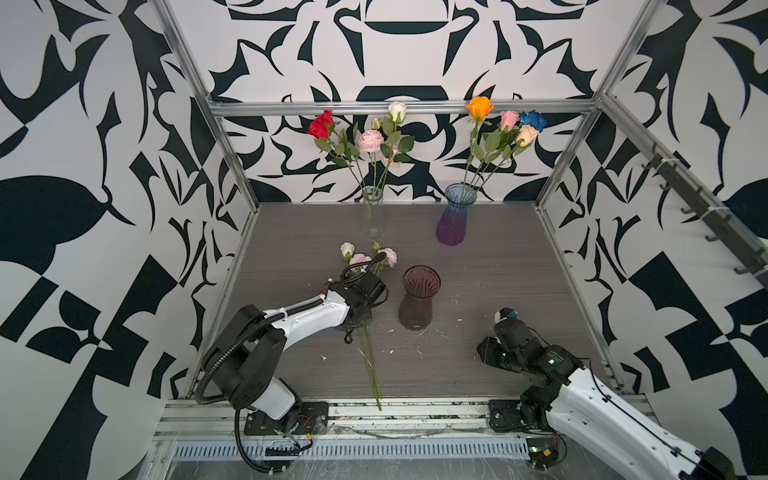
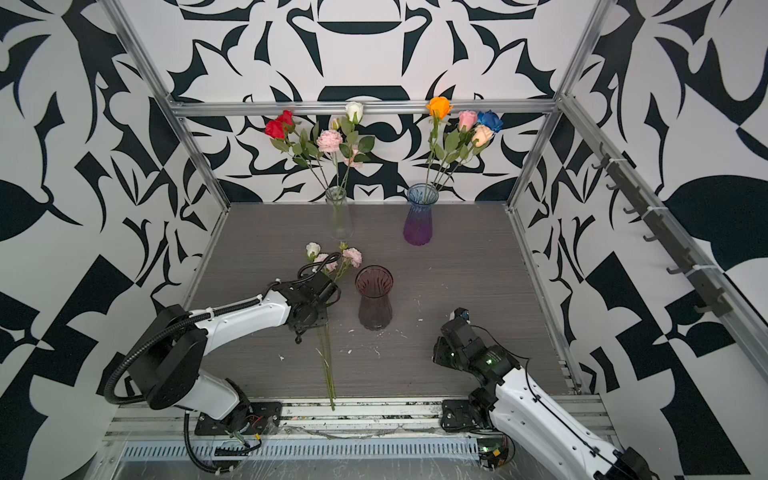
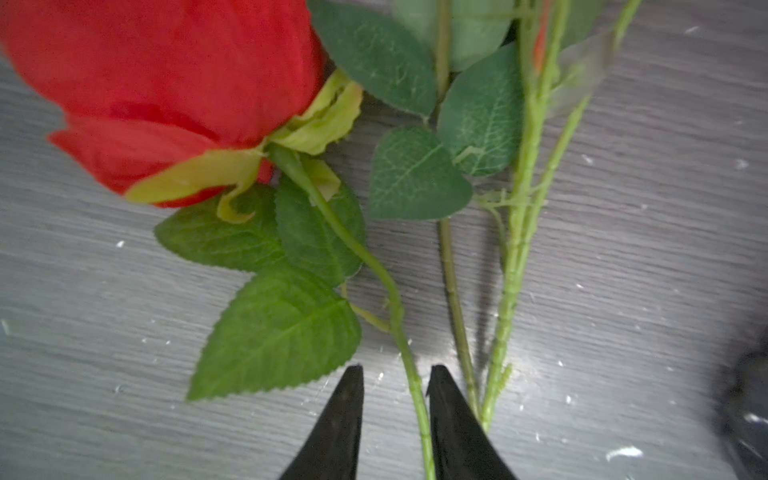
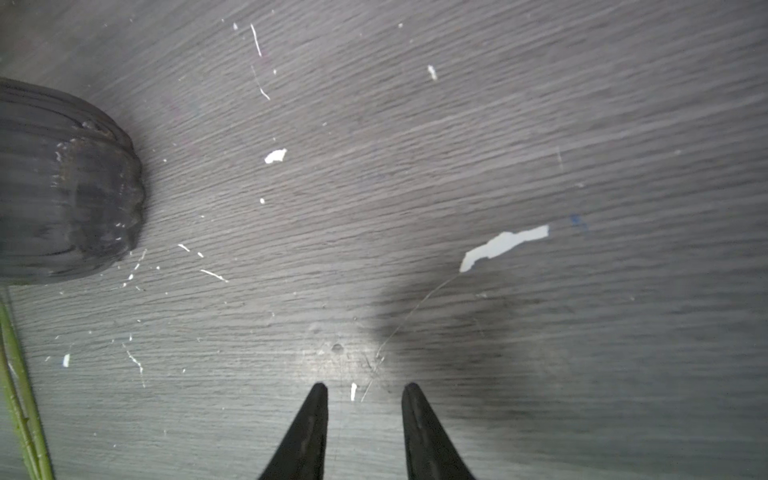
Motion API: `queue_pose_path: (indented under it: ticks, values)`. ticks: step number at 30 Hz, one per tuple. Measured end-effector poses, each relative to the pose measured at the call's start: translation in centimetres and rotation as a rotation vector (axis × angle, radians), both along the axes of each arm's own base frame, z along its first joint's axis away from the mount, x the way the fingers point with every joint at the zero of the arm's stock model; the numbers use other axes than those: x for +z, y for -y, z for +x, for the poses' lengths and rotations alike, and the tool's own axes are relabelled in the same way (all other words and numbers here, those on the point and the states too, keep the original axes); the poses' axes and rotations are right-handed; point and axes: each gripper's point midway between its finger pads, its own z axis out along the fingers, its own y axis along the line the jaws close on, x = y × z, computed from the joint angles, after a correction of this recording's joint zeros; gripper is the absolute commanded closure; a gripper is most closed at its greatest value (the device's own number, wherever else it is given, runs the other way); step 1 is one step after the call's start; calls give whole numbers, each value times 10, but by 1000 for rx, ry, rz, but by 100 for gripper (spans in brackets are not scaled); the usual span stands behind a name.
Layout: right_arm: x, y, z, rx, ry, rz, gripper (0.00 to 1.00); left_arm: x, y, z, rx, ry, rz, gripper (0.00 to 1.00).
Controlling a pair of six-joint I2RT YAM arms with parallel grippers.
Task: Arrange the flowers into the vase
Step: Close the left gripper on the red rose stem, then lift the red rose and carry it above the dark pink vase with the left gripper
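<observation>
- Three vases stood on the grey table (image 1: 511, 282). At the back were a clear vase (image 1: 372, 216) holding a red, white and pink bunch (image 1: 371, 140) and a blue-to-purple vase (image 1: 455, 220) holding orange, pink, blue and peach roses (image 1: 509, 119). An empty dark vase (image 1: 417, 303) stood nearer the arms.
- Loose flowers (image 1: 390, 256) lay flat on the table just left of the dark vase, with their blooms toward the back and their stems (image 1: 371, 370) running to the front rail.
- The left gripper (image 3: 395, 370) hung low over these. Its jaws stood apart, straddling the stem (image 3: 399, 324) of a red rose (image 3: 166, 83), one finger just beside it and not clamped.
- The right gripper (image 4: 365, 386) hovered over bare table beside the dark vase, its jaws apart with nothing between them.
</observation>
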Motion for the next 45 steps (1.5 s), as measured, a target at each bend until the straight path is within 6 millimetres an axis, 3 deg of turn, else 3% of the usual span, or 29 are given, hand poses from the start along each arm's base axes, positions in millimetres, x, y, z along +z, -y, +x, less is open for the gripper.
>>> queue_pose_path:
  ticks: [12,17,21,26,32,38,41,45]
  values:
    - [1,-1,0,4,0,6,66,-13,2,2,61,-37,22,69]
    - [1,-1,0,3,5,8,66,-21,-1,-1,93,-61,37,81]
    - [2,-1,0,3,6,9,66,-21,-6,-3,133,-62,48,100]
    - [2,-1,0,3,6,9,66,-7,-23,-1,194,-26,79,100]
    - [2,-1,0,3,5,9,66,66,-54,16,278,165,47,100]
    - [2,-2,0,6,4,12,66,172,-66,31,252,481,-114,100]
    - [2,-3,-1,8,4,17,66,238,-57,36,164,706,-273,100]
    - [4,-4,0,11,14,29,66,341,-36,41,43,1017,-505,100]
